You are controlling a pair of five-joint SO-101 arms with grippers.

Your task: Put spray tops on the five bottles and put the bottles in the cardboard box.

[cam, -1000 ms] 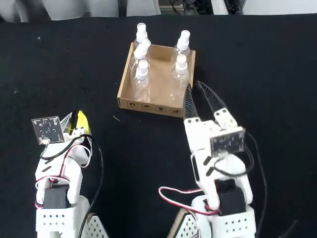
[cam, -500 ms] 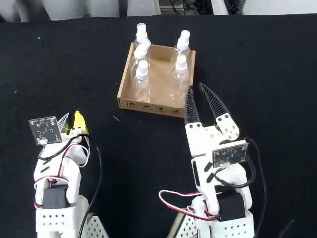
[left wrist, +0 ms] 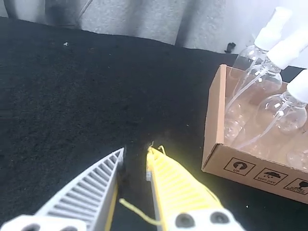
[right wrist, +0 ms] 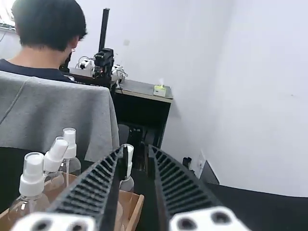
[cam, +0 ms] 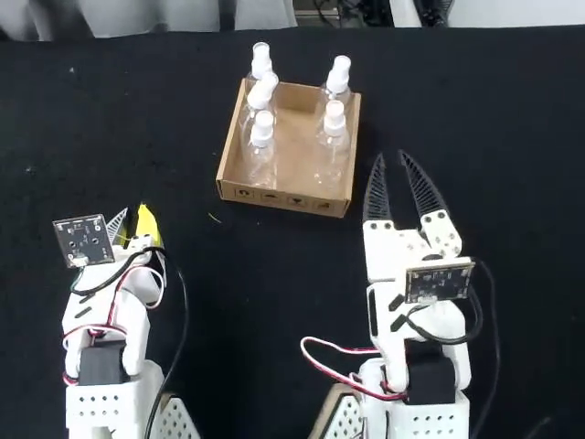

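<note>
Reporter: Why are the fingers empty?

Editor: Spread on the right gripper (cam: 392, 157) and slightly parted on the left gripper (cam: 133, 210), they sit low in frame, apart from the cardboard box (cam: 283, 197) at upper centre. Five spray-topped bottles (cam: 263, 128) stand inside, so the work seems done.
</note>
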